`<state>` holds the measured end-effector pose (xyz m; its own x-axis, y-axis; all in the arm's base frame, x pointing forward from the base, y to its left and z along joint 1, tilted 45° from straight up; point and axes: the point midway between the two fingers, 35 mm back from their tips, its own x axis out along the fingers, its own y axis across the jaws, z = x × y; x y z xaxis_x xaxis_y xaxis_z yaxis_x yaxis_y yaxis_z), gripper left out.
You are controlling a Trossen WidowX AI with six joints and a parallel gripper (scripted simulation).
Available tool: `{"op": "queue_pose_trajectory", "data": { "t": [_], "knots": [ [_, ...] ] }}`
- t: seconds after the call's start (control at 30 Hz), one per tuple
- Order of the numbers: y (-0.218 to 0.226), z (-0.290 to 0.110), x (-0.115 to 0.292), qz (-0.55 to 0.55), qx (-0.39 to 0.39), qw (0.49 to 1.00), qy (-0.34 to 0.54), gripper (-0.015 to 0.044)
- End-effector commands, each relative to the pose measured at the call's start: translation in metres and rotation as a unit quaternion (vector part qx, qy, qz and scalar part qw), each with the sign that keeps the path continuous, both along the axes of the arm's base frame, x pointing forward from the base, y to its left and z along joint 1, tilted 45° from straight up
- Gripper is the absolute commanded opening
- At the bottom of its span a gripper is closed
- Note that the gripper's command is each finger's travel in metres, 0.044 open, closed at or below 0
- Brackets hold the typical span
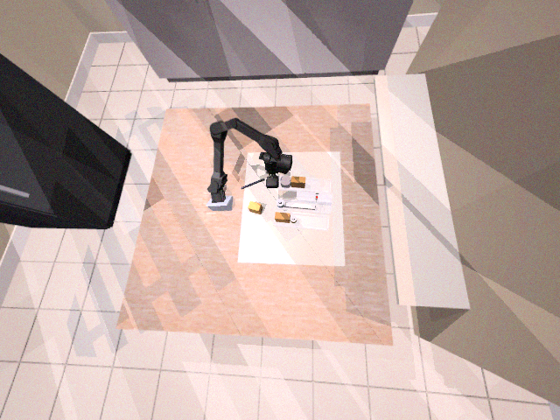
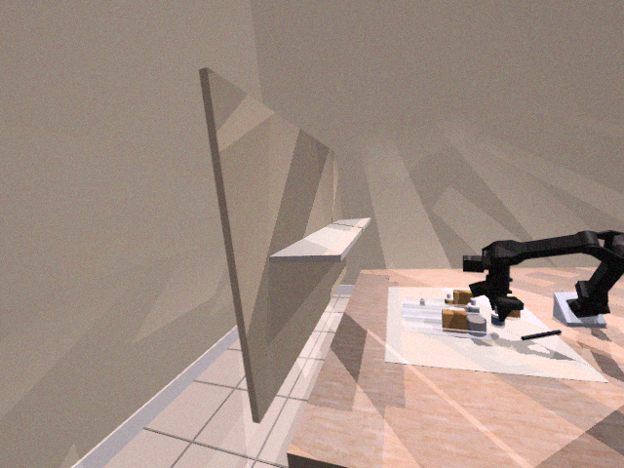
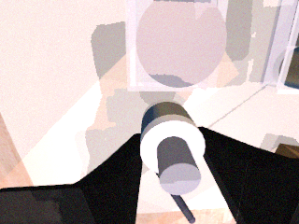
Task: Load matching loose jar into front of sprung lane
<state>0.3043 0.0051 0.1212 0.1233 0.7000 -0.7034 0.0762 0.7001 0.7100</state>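
Three tan boxes (image 1: pixel 297 181) (image 1: pixel 255 207) (image 1: pixel 282 217) sit on the white mat (image 1: pixel 289 244). A dark rod (image 1: pixel 251 183) lies near its edge.
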Motion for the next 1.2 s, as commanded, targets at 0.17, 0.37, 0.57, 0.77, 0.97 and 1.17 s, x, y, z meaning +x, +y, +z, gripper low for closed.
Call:
{"op": "queue_pose_trajectory", "data": {
  "t": [0.17,0.37,0.57,0.77,0.97,1.17],
  "knots": [
    [-0.030,0.027,-0.004,-0.009,-0.002,1.000,0.012,0.0000],
    [-0.048,0.045,-0.010,-0.016,0.000,1.000,0.020,0.0000],
    [-0.065,0.013,-0.009,-0.023,0.000,0.999,0.027,0.0000],
    [-0.089,-0.043,-0.016,-0.036,0.001,0.999,0.039,0.0000],
    [-0.102,-0.084,-0.027,-0.045,0.003,0.998,0.048,0.0000],
    [-0.098,-0.088,-0.026,-0.045,0.003,0.998,0.048,0.0000]
  ]
}}
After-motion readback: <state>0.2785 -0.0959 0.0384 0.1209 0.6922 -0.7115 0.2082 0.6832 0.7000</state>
